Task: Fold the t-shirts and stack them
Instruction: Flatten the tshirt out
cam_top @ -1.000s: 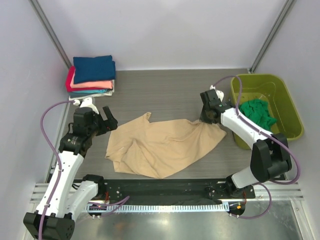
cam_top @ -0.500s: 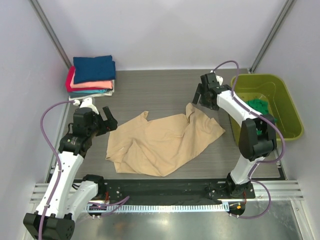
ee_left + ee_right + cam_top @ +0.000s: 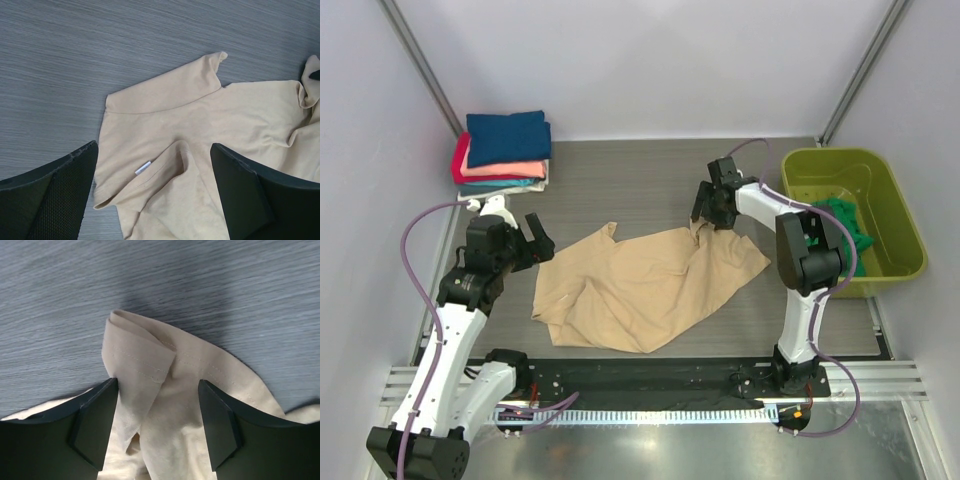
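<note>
A tan t-shirt (image 3: pixel 645 290) lies crumpled mid-table. My right gripper (image 3: pixel 705 215) hovers open over its back right corner. In the right wrist view that corner is a folded hem flap (image 3: pixel 145 357) lying between the spread jaws of the right gripper (image 3: pixel 157 390), gripped by neither. My left gripper (image 3: pixel 542 238) is open just left of the shirt. In the left wrist view, a sleeve and small white label (image 3: pixel 142 168) lie below the left gripper (image 3: pixel 154 165). Folded t-shirts (image 3: pixel 505 150) are stacked at the back left, navy on top. A green t-shirt (image 3: pixel 840 218) lies bunched in the tub.
The lime-green plastic tub (image 3: pixel 895 215) stands at the right edge, close to the right arm's elbow. Walls and slanted metal posts close in the back corners. A black rail runs along the near edge in front of the arm bases.
The right gripper opened and let go of the tan shirt's right edge, then moved left. The freed cloth dropped into a folded bunch on the table. The left arm stayed put.
</note>
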You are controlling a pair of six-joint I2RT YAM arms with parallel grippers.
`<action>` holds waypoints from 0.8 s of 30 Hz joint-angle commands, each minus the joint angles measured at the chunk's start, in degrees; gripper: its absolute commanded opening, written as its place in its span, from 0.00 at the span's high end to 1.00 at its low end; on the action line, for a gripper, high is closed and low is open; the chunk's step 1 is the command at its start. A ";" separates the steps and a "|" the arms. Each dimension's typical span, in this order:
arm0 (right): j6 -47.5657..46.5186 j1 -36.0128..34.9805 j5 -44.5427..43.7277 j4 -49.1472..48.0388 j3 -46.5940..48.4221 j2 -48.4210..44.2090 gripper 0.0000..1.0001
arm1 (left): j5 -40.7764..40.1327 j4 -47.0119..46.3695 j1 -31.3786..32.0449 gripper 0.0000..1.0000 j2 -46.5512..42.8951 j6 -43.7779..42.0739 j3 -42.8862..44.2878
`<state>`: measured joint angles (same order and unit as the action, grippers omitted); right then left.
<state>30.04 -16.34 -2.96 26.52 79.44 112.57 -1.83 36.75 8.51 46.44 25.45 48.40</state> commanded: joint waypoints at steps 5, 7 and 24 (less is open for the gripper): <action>0.45 -0.27 4.37 -4.81 2.48 0.19 0.33 | 1.03 -0.63 -0.08 0.07 -0.73 -0.93 0.03; 0.54 -0.36 4.80 -5.34 2.56 0.28 0.34 | 1.21 -0.63 -0.08 0.07 -0.73 -0.93 0.03; 2.65 -1.41 11.92 -9.82 6.25 1.16 0.39 | 1.56 -0.63 -0.16 0.08 -0.73 -0.84 -0.06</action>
<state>31.83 -16.99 6.50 19.99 82.54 114.76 -1.37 36.75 8.51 46.37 25.08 48.40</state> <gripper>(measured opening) 0.613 0.924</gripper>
